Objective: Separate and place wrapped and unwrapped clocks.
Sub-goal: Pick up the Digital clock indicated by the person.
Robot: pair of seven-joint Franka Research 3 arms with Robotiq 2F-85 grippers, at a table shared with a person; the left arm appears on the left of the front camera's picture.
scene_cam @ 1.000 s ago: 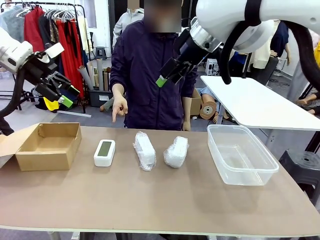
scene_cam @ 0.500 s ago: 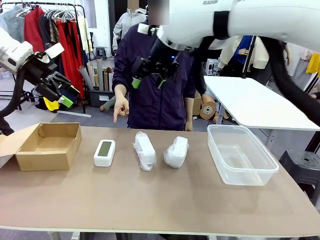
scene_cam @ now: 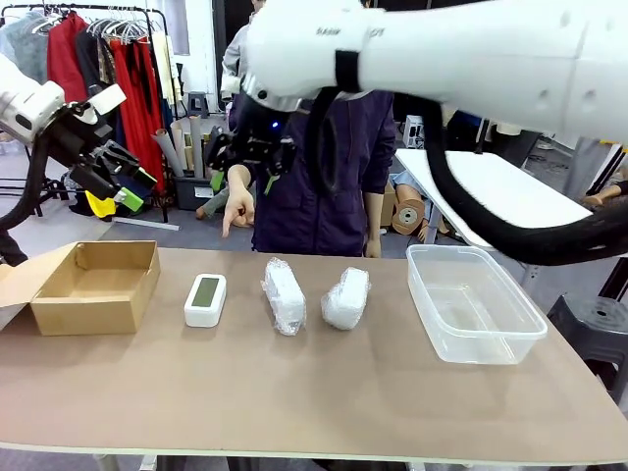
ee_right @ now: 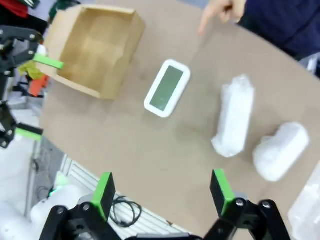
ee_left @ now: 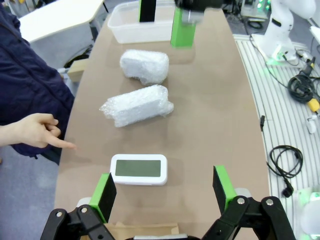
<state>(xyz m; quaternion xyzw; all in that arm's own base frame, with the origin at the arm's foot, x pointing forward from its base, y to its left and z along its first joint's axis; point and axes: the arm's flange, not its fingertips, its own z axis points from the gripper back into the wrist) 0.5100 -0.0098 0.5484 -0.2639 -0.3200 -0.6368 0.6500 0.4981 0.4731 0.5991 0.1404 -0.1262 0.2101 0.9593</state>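
Since both claws hang open and empty well above the table, the pick turns on the bare digital clock [scene_cam: 205, 299]. It lies screen up in the table's left half, between the cardboard box [scene_cam: 96, 285] and the first bubble-wrapped bundle [scene_cam: 284, 294]. The second bubble-wrapped bundle [scene_cam: 345, 297] comes next, and the clear plastic tub [scene_cam: 474, 302] sits toward the right edge. The clock's long axis runs near edge to far edge.

The right claw [ee_right: 161, 173] hovers over the far edge just beyond the clock, by the person's pointing hand [scene_cam: 235, 209]. The clock lies ahead of it, long axis roughly along the fingers, so the jaws would span its short width.

The left claw [ee_left: 162, 172] sits off past the box. The clock lies lengthwise across its gap, so it probably needs a wrist turn. The right claw looks nearer.
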